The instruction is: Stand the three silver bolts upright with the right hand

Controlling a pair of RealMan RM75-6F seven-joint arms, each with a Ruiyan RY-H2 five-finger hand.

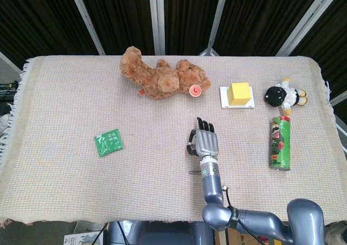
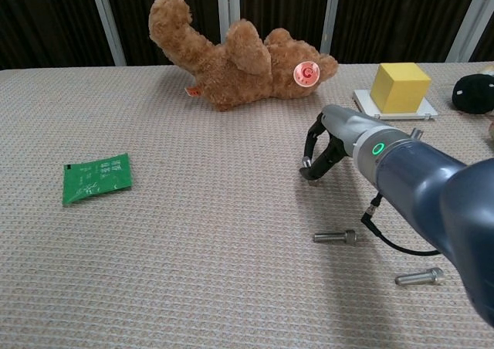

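My right hand (image 2: 328,144) (image 1: 205,142) hovers low over the middle of the woven cloth with its fingers curled down. Its fingertips (image 2: 309,166) pinch one silver bolt (image 2: 310,171), whose lower end is at or just above the cloth. A second silver bolt (image 2: 336,238) (image 1: 193,172) lies flat just in front of the hand, beside my forearm. The third silver bolt (image 2: 419,276) lies flat nearer the front right, just left of my arm in the chest view. My left hand is in neither view.
A brown teddy bear (image 1: 160,79) lies at the back centre. A yellow cube on a white plate (image 1: 239,95), a black-and-white plush toy (image 1: 283,96) and a green can lying down (image 1: 280,142) are to the right. A green packet (image 1: 108,142) lies to the left.
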